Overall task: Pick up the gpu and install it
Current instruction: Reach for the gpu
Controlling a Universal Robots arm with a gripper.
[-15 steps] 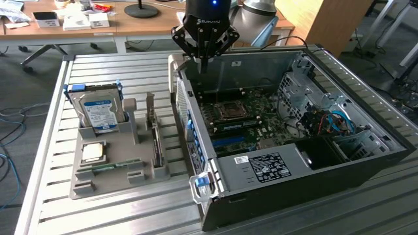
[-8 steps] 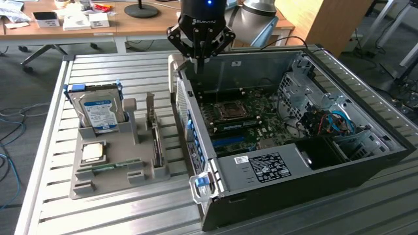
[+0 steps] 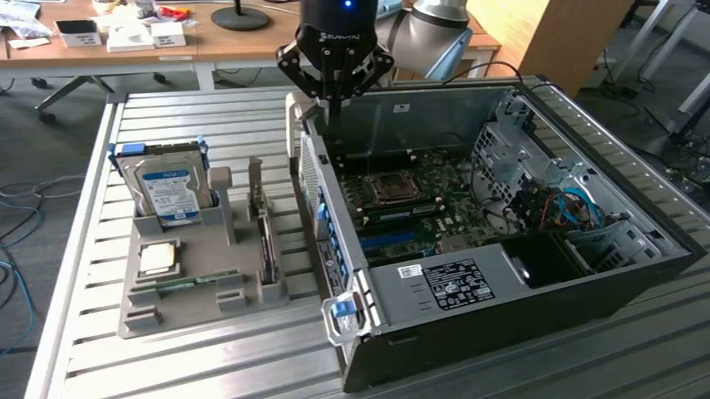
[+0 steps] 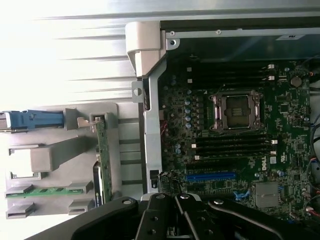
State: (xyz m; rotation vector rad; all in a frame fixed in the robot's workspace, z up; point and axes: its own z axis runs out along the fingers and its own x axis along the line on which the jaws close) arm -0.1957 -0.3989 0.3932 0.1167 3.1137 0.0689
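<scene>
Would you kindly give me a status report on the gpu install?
Gripper shut, empty, over the case wall. Gpu on edge in the grey tray, not picked up. Blue motherboard slot bare.

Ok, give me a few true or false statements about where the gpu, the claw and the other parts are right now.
1. The gpu stands on edge in the gray holder, outside the computer case. True.
2. The claw grips the gpu. False: it is shut on nothing and hangs over the case wall nearest the holder.
3. The hard drive lies flat inside the case. False: it stands upright in the holder.
4. The case is open, with the motherboard exposed. True.
</scene>
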